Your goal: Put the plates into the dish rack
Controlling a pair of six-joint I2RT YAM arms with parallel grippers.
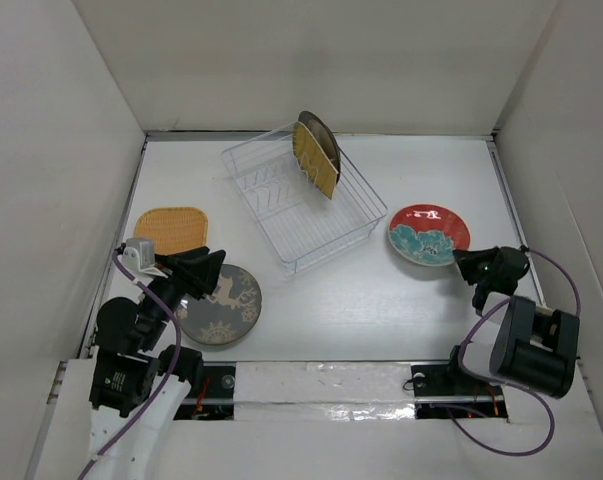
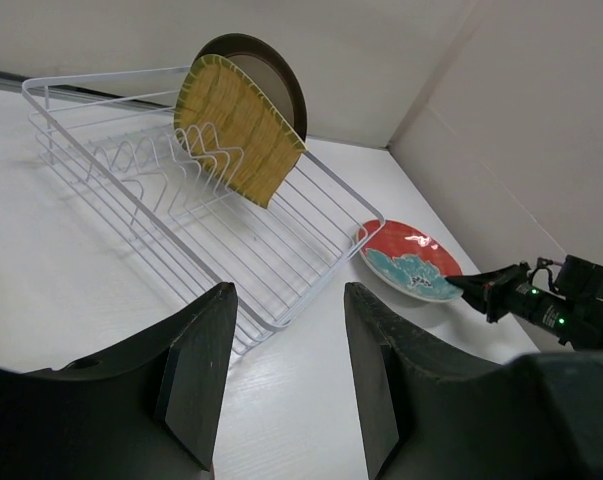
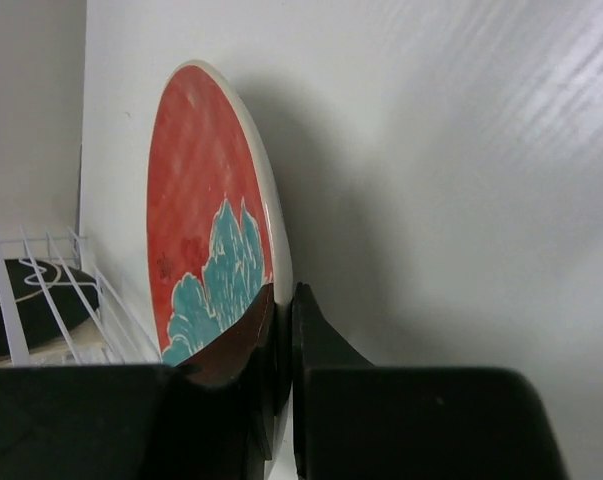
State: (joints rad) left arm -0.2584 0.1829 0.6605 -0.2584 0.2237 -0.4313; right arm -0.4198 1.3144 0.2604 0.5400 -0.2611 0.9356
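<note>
The red-and-teal plate [image 1: 428,233] is held tilted over the table to the right of the dish rack [image 1: 303,210]. My right gripper [image 1: 462,263] is shut on its near rim, one finger over the painted face [image 3: 196,200] and one under it. A yellow woven plate [image 1: 316,160] and a brown round plate [image 1: 322,133] stand upright in the rack's far end. My left gripper [image 1: 207,270] hangs open and holds nothing, over the left edge of the dark grey plate with the cream motif [image 1: 224,306]. A second woven plate [image 1: 171,228] lies flat at the left.
White walls close in the table on three sides. In the left wrist view the rack's near rim [image 2: 281,322] lies just beyond my open fingers [image 2: 206,350], with the red plate [image 2: 411,262] and the right gripper [image 2: 473,285] farther right.
</note>
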